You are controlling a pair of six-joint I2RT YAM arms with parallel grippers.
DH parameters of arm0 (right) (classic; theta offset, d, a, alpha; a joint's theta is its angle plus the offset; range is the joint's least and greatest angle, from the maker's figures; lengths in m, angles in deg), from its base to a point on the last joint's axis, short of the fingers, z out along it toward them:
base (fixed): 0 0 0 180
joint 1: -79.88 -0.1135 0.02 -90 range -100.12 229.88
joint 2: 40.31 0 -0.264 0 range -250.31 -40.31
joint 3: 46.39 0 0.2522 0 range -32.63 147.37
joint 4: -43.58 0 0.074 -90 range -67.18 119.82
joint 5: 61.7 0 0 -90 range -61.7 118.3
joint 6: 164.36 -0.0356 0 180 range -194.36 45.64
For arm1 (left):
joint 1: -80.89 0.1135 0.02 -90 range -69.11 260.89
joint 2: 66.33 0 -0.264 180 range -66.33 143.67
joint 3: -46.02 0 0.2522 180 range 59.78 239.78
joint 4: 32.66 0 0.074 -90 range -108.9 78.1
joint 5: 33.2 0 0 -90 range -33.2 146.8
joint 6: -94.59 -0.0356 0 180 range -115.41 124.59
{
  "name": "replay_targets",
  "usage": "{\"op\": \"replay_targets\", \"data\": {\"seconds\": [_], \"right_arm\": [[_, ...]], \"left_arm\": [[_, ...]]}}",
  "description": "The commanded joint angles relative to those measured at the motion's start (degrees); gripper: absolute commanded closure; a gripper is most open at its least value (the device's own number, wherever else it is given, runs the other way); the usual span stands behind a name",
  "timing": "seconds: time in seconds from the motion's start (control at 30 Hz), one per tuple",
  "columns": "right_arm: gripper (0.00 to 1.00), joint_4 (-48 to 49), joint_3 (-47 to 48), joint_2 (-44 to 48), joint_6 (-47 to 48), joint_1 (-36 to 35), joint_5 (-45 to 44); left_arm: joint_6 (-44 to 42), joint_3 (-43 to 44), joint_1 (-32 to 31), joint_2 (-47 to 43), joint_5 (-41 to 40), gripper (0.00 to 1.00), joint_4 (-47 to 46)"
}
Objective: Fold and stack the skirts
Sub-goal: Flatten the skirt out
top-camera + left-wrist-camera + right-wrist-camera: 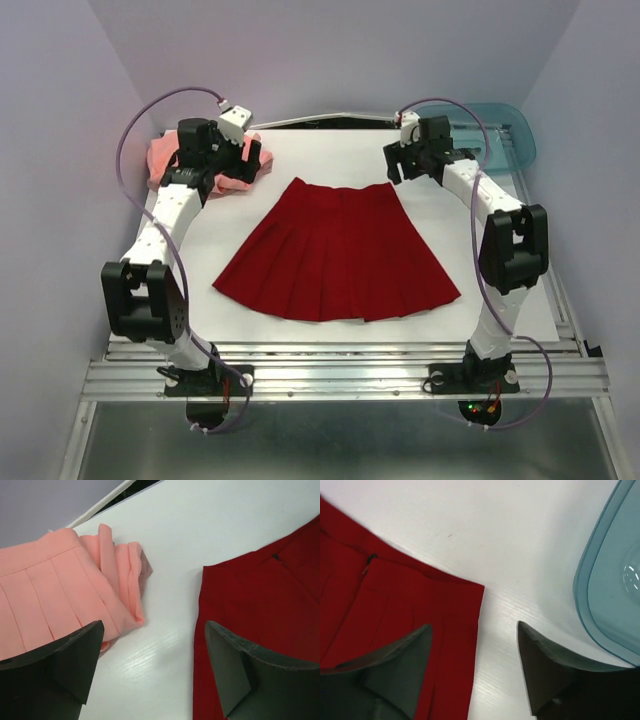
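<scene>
The red skirt [337,252] lies spread flat in the middle of the white desk [300,155]. Its waistband points to the far side, and its hem fans wide toward the arm bases, stopping short of the desk's near edge. Bare desk runs down both sides of it, wider by the waist than at the hem corners. Its pleats radiate from the waist in straight folds, and a small fastener shows at the waistband (too small to tell what kind).

The pink skirt [60,585] sits bunched at the far left corner, close to the desk's left edge. It shows stitched pleats on top and a rolled, doubled-over fold on the side facing the red one. A strip of bare desk keeps the two skirts apart.

The left pincer [152,630] hangs over that strip, released and holding nothing, with one finger over pink cloth and the other over the red waist corner. The right pincer [474,627] is also spread wide and holds nothing. It hangs above the gap between the red skirt's right waist corner and the rim of the teal tray [605,580], which sits at the far right corner, apart from the cloth.
</scene>
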Motion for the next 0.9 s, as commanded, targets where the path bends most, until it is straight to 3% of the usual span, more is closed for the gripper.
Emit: {"op": "replay_targets", "data": {"seconds": [0.0, 0.13, 0.23, 0.3, 0.43, 0.6, 0.87], "right_arm": [[0.31, -2.08, -3.66, 4.0, 3.52, -0.05, 7.1], [0.52, -9.46, -4.46, 2.95, 6.16, -0.05, 12.81], [0.71, -16.93, -3.14, -0.11, 7.56, -0.05, 14.14], [0.77, -20.1, -3.66, -1.0, 8.7, -0.05, 14.41], [0.86, -20.38, -9.7, -0.75, 12.31, -1.19, 12.04], [0.94, -20.9, -15.26, 0.66, 16.0, -2.43, 7.55], [0.93, -22.84, -22.47, 4.44, 14.52, -11.03, 9.92]], "left_arm": [[-2.43, -6.01, -0.83, -5.84, 4.48, 0.15, 7.04], [-6.12, -10.49, -2.23, -8.57, 7.57, 0.33, 13.19], [-8.58, -12.18, -4.69, -8.14, 7.4, 0.41, 17.76], [-8.94, -12.09, -6.01, -5.42, 7.22, 0.45, 21.54], [-8.33, -10.26, -6.36, 0.21, 9.77, 0.56, 24.27], [-5.87, -6.3, -6.36, 9.96, 6.44, 0.59, 22.44], [-7.01, 23.73, -7.59, 34.3, -1.12, 0.61, 29.11]]}}
